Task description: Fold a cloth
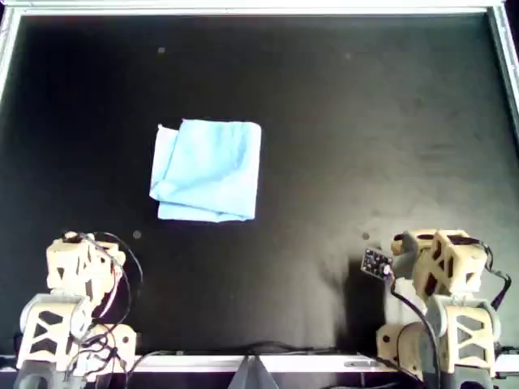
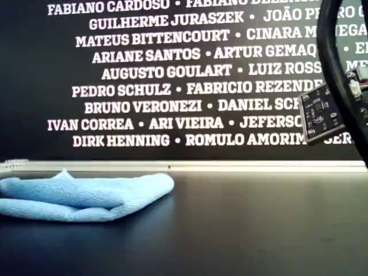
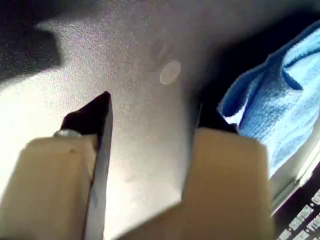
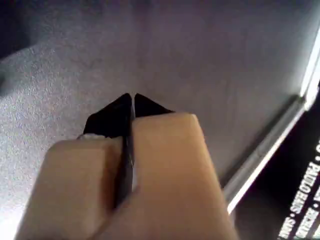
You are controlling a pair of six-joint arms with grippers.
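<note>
Place: a robot demo or lab bench.
Tabletop: matte black tabletop (image 1: 365, 121) framed by a pale metal rim (image 2: 230, 166).
Backdrop: black wall (image 2: 172, 86) printed with white names.

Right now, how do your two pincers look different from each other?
My first pincer has its jaws spread wide apart, with bare table between them; my second pincer has its jaws pressed together. The cloth shows just beside my first pincer, while my second pincer sees only the table and its pale edge rail. Both have tan bodies and black tips, and neither holds anything.
</note>
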